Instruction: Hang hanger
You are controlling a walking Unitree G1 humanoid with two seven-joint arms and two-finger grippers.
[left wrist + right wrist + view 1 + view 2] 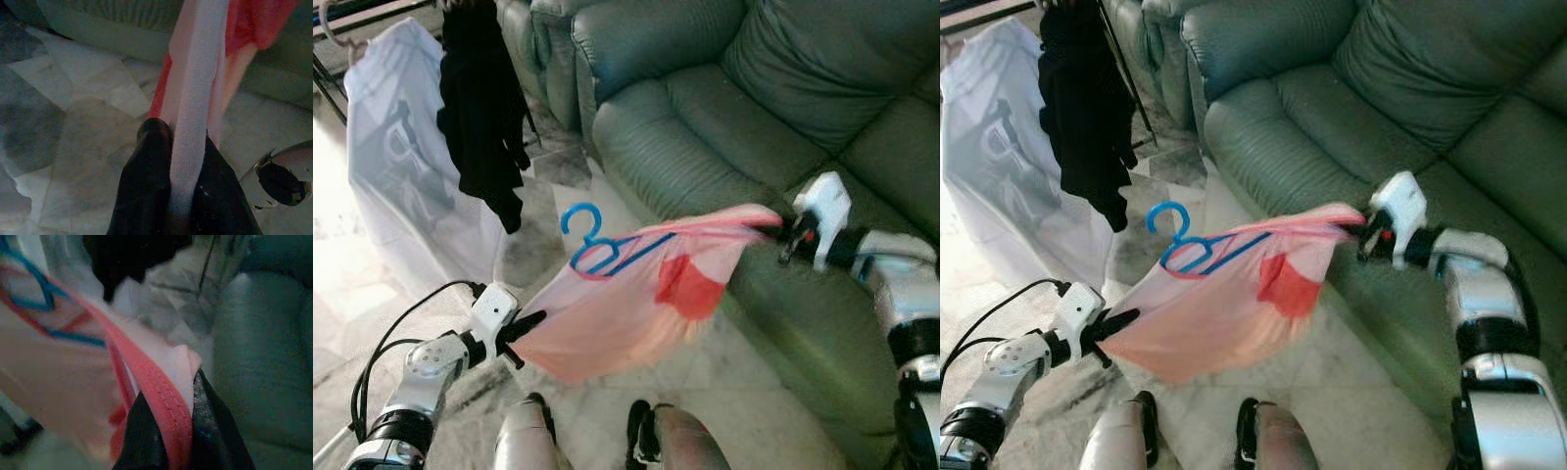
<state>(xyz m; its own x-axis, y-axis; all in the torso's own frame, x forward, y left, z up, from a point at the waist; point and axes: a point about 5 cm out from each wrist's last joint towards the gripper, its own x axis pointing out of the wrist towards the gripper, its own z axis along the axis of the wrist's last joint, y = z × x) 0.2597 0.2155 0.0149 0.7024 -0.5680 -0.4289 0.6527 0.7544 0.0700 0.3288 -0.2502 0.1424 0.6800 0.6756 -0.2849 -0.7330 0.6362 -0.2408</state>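
Observation:
A pink garment (pixel 617 304) with a red patch and red trim is stretched in the air between my two grippers, in front of the sofa. A blue hanger (pixel 592 240) sits inside it, its hook sticking out of the top edge. My left gripper (pixel 527 325) is shut on the garment's lower left corner, low near my legs. My right gripper (pixel 781 233) is shut on the upper right corner by its red trim (pixel 164 406), above the sofa seat. The left wrist view looks along both fingers (pixel 146 186) pinching a fold of pink cloth (pixel 195 117).
A green leather sofa (pixel 754 108) takes up the right and back. At the left, a black garment (pixel 481 117) and a white shirt (pixel 396 157) hang from a rack (pixel 342 20). Marble floor (pixel 411 284) lies below, with black cables (pixel 406 323) by my left arm.

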